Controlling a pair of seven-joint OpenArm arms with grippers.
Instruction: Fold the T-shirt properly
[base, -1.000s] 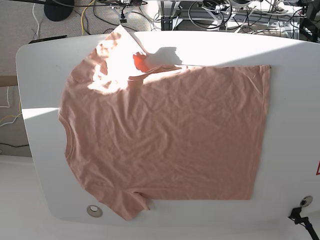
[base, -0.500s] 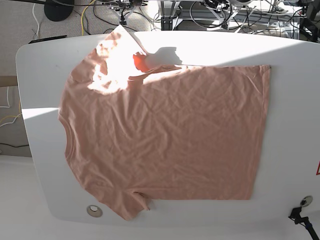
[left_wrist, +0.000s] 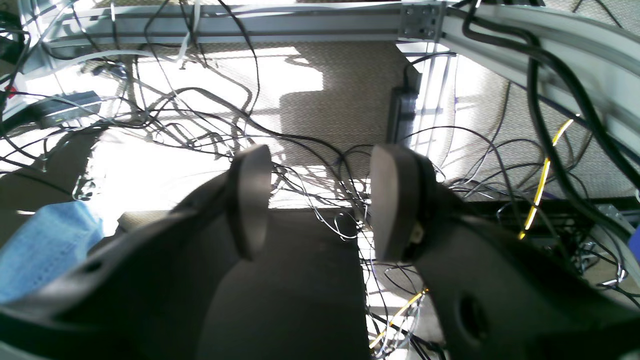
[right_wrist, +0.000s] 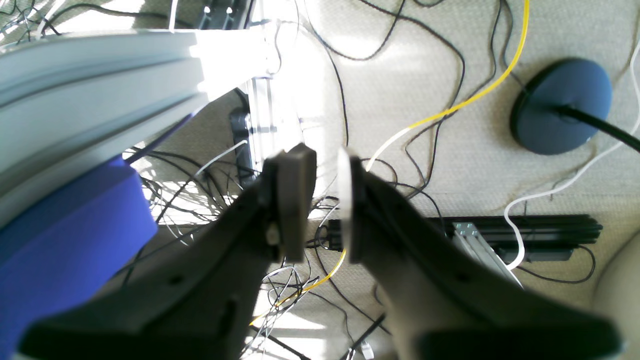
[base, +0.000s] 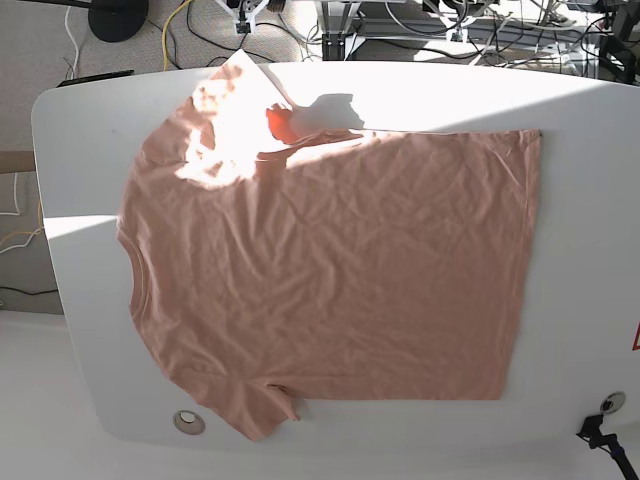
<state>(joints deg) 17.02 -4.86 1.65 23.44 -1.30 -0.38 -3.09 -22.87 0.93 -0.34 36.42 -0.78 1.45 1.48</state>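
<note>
One unprinted T-shirt (base: 330, 280) (flat, wrinkled) on table (base: 590, 200)

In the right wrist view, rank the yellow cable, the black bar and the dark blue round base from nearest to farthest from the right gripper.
1. yellow cable, passing just right of the right gripper.
2. black bar, lower right, on the carpet.
3. dark blue round base, upper right.

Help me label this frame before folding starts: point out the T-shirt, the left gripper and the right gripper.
T-shirt (base: 340, 270): base view, middle of the chest panel.
Left gripper (left_wrist: 320, 200): left wrist view, open gap midway between its fingertips.
Right gripper (right_wrist: 327, 200): right wrist view, narrow gap midway between its fingertips.
</note>
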